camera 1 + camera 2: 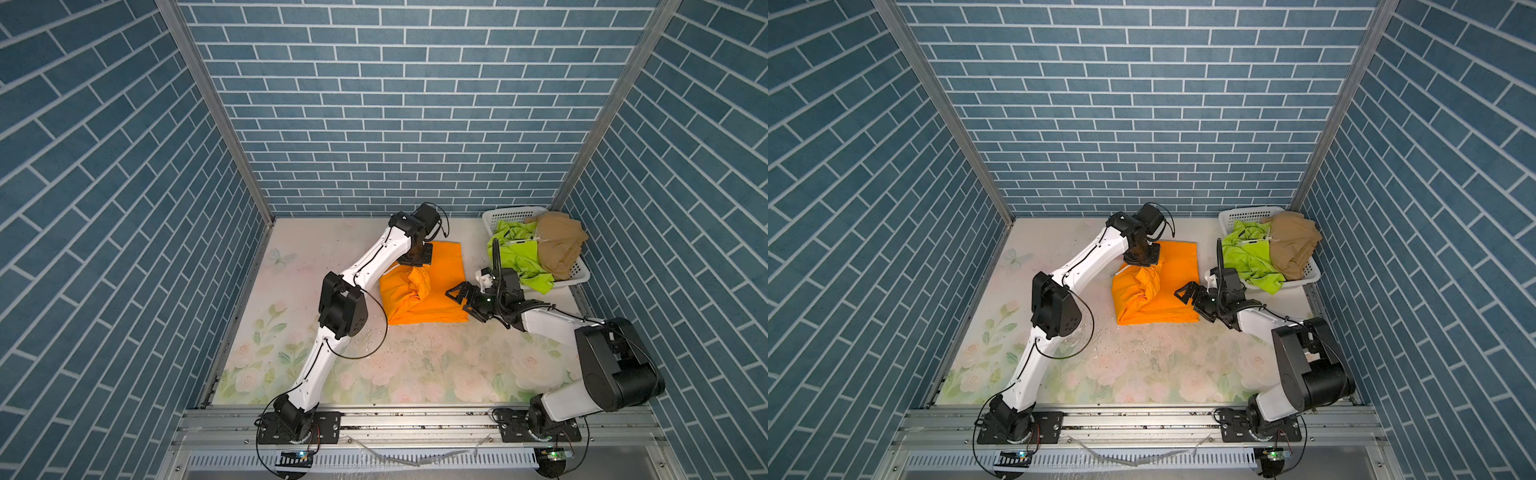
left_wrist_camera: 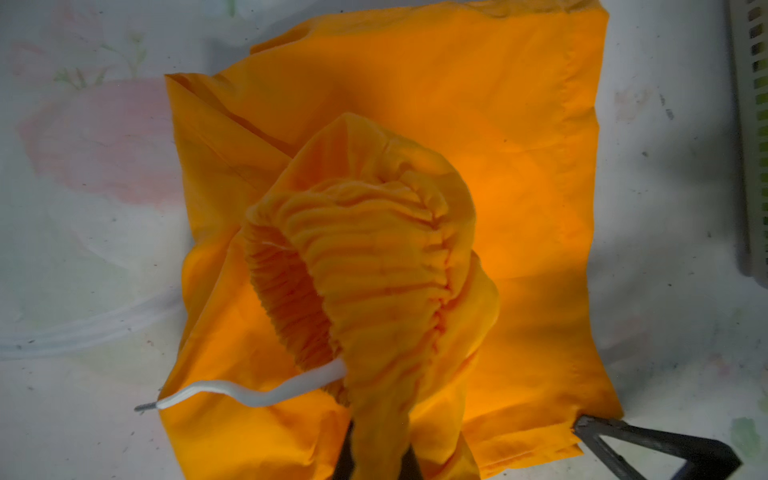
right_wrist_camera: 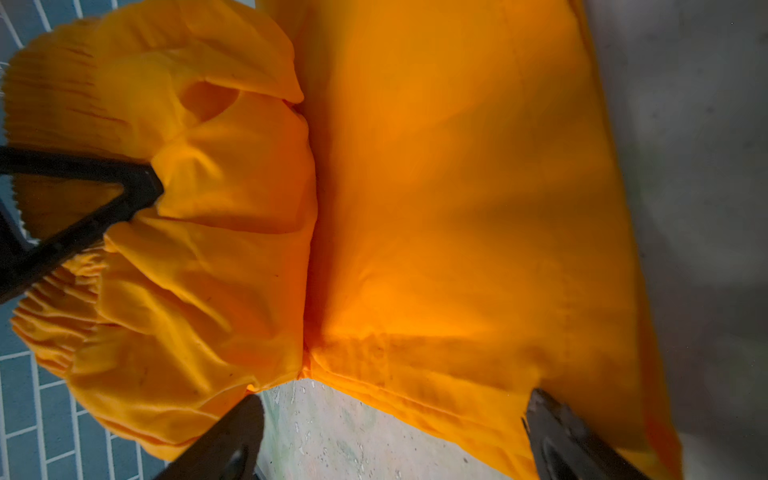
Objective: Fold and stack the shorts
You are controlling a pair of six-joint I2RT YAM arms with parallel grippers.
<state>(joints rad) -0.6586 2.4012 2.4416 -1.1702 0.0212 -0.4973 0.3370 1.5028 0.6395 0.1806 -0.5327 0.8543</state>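
The orange shorts (image 1: 440, 286) lie partly folded on the table's far middle, seen in both top views (image 1: 1177, 291). My left gripper (image 1: 417, 262) is shut on their gathered elastic waistband (image 2: 374, 266) and holds it raised above the flat cloth; the white drawstring (image 2: 249, 395) hangs loose beside it. My right gripper (image 1: 459, 302) stands open at the shorts' right edge, its fingertips (image 3: 544, 411) spread along the hem (image 3: 415, 395) with nothing pinched. The lime green shorts (image 1: 519, 255) and the tan-brown shorts (image 1: 559, 245) lie heaped in the basket.
The white perforated basket (image 1: 513, 214) stands at the far right corner, close behind my right wrist. Blue brick walls close in the table on three sides. The floral tabletop (image 1: 415, 365) stretches toward the front rail.
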